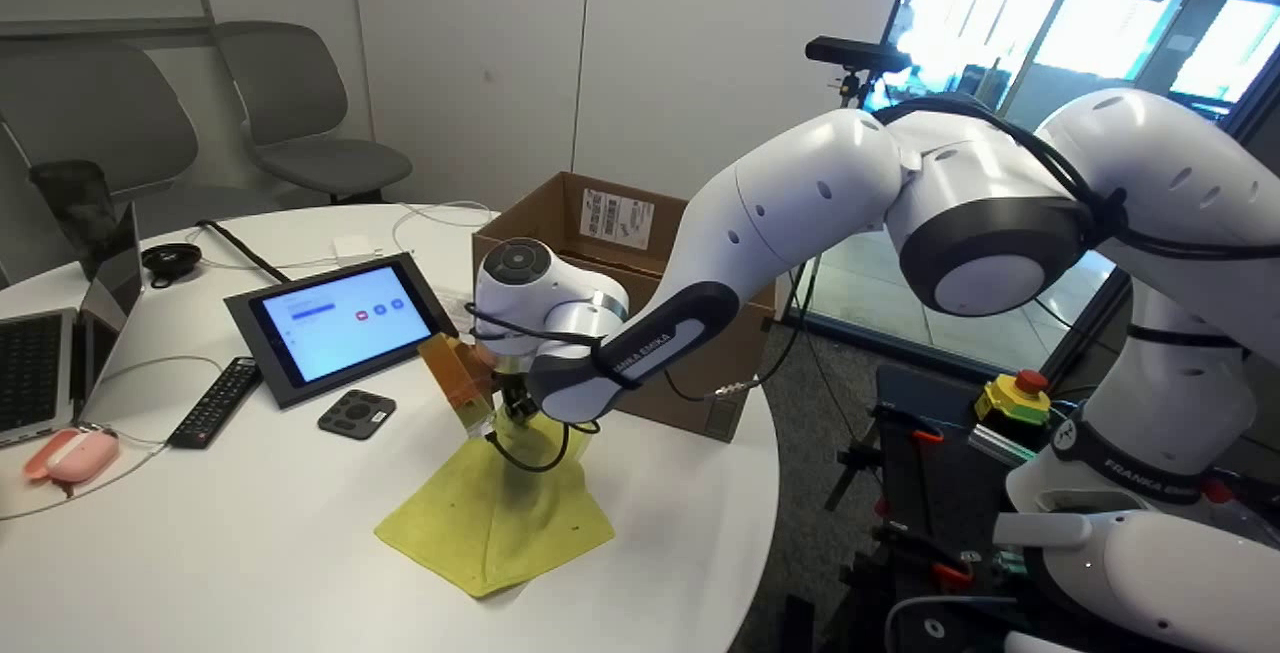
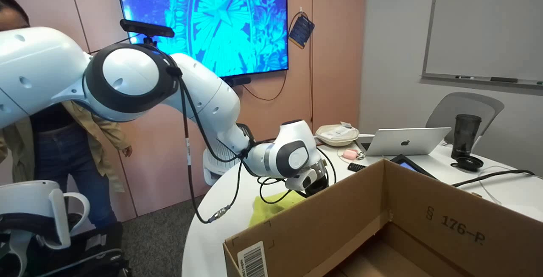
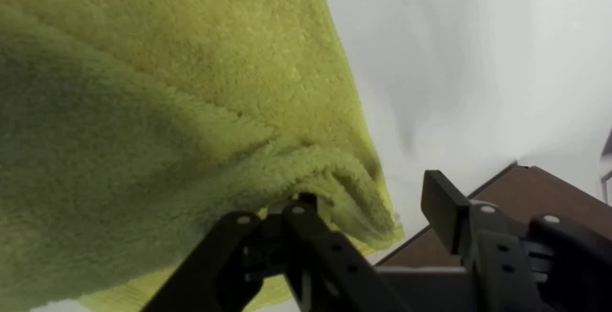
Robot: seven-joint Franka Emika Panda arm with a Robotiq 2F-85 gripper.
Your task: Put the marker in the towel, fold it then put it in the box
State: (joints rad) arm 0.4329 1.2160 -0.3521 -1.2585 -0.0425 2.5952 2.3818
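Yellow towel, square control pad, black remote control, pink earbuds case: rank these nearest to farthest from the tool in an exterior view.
1. Yellow towel: beneath the tool.
2. Square control pad: picture-left of the towel.
3. Black remote control: further left, beside the tablet.
4. Pink earbuds case: leftmost of these, near the laptop.

A yellow-green towel (image 1: 500, 533) lay creased just beside an open cardboard box (image 1: 655, 408).
Its fuzzy fabric rested on the white table (image 1: 250, 553), fairly flat toward one corner, lapped over itself and bunched at the end by the box. The brown box stood upright on the same table, a white printed label on one wall and dark lettering inside another.
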